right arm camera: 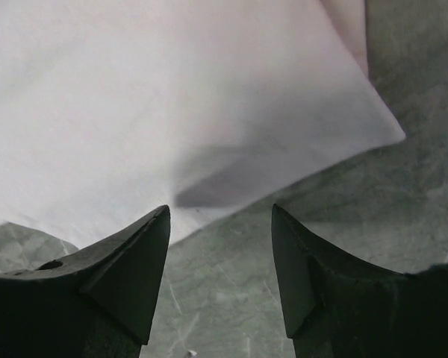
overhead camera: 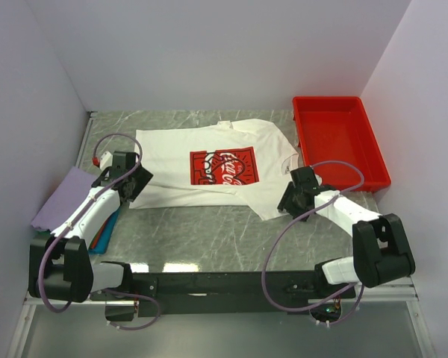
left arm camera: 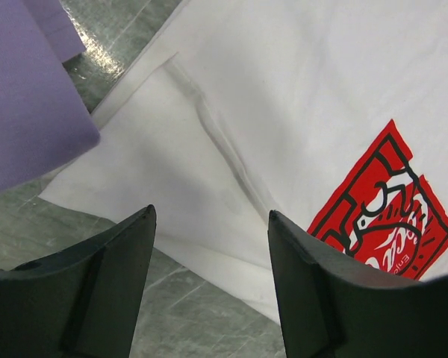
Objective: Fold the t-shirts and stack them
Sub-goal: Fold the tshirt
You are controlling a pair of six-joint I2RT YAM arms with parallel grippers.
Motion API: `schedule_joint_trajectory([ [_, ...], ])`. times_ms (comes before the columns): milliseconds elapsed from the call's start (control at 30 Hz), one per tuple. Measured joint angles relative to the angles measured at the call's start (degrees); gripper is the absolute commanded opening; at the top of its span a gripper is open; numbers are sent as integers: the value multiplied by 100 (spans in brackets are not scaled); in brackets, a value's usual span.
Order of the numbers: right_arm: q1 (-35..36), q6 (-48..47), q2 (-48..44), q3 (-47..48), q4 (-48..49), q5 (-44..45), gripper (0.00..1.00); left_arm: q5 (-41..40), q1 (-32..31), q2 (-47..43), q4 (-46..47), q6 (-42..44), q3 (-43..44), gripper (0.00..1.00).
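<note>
White t-shirt (overhead camera: 172, 153) spread flat on table (overhead camera: 209, 235), limp and light, likely to sag, best pinched at edges near 8 and 4 o'clock, where left gripper (overhead camera: 129, 179) and right gripper (overhead camera: 293, 194) hover, jaws parted, empty.

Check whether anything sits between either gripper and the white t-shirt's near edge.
Nothing visible does. The left gripper and right gripper hang open over near corners of the white t-shirt, with only cloth and bare table below. The lavender shirt lies off to the left.
</note>
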Motion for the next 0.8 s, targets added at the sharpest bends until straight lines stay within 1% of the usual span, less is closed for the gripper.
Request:
schedule_joint_trajectory([
  [100,0,33,184,101,227,9,59,44,0,0,35,68,0,66],
  [233,2,68,326,168,420,44,42,111,0,0,96,96,0,66],
  [267,4,79,341,168,428,52,32,140,0,0,111,98,-2,66],
  [333,15,76,374,170,424,61,16,160,-4,0,155,98,-24,66],
  [367,17,81,387,177,409,76,0,164,-7,4,177,98,-37,66],
  [600,39,90,337,343,31,44,0,184,-11,293,291,92,-63,65],
  [800,39,2,271,1185,-470,28,0,146,-11,1019,317,24,138,66],
])
